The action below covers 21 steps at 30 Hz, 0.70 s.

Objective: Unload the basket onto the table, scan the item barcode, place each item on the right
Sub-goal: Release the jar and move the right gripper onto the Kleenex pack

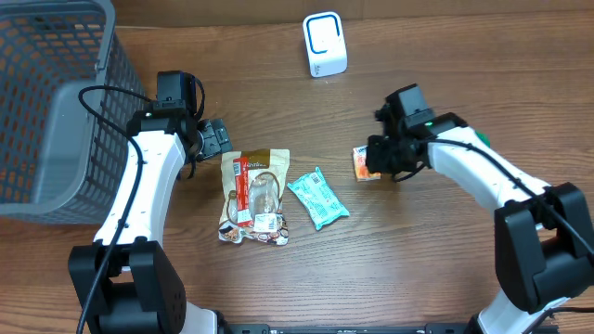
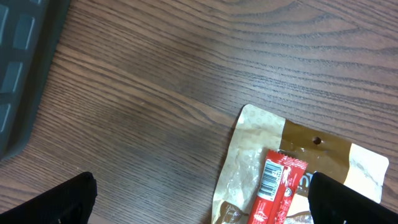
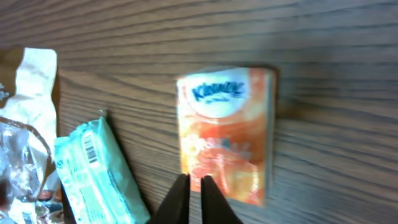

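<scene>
Wood table (image 1: 445,269) noted. Grey basket (image 1: 46,93) is sited at 10 o'clock, white scanner (image 1: 325,44) at 12. Left gripper (image 1: 215,139) is held spread wide at the snack bag's (image 1: 255,195) 11 o'clock. Right gripper (image 3: 194,186) is clenched at orange tissue pack (image 3: 227,134), 3 o'clock; grasp can't be told.

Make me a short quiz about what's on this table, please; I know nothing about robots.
1. True or false: the left gripper is open.
2. Which brand name shows on the orange pack? A) Kleenex B) Tempo C) Puffs
3. Fill in: the big grey mesh container beside the left arm is a ____.
Key: 1 true; 2 A; 3 basket.
</scene>
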### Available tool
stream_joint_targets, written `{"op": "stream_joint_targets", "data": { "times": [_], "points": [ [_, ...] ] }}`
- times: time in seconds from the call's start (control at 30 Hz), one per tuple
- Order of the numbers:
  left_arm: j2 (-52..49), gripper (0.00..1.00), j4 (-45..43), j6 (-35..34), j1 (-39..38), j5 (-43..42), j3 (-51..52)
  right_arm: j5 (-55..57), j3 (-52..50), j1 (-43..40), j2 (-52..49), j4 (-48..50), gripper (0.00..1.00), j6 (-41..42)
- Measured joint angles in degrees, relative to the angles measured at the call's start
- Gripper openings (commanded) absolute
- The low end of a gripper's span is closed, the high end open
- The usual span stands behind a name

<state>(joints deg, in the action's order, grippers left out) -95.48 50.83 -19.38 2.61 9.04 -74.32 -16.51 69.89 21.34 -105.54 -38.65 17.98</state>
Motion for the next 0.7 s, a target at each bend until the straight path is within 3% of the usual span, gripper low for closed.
{"op": "stream_joint_targets", "data": {
  "times": [0.2,0.47,0.7],
  "points": [
    [0.0,1.0,-0.02,0.0,0.0,0.0,0.0,2.78,0.0,-0.28,0.0,1.22,0.15,-0.04],
    [0.0,1.0,0.0,0.0,0.0,0.0,0.0,6.01,-0.9,-0.37,0.0,0.28,0.35,-3.26],
    [0.0,1.0,-0.02,0.0,0.0,0.0,0.0,6.49,-1.44,-0.35,-0.24,0.81,0.35,-6.25]
  ]
}}
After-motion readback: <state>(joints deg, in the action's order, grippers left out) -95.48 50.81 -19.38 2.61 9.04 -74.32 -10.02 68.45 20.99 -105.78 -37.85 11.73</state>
